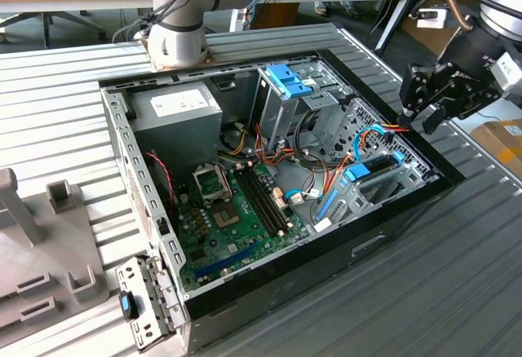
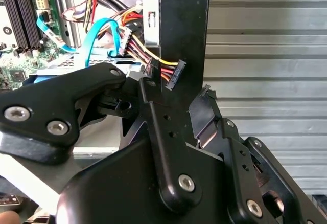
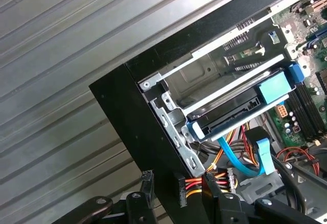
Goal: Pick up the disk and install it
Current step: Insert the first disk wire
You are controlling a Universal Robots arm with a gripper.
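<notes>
One gripper [image 1: 418,119] — jaws apart — hangs upright near the disk [image 1: 377,164].

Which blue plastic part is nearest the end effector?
The blue tab on the disk, just by the end effector; the blue latch atop the tall cage stands farther off.

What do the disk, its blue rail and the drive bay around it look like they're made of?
The disk: a matte black body, probably a metal casing, though the look leaves that open. Its blue rail: bright, smooth, even colour, most likely moulded plastic. The drive bay: bare grey sheet metal with a dull sheen, judging by its punched holes and folded edges.
</notes>
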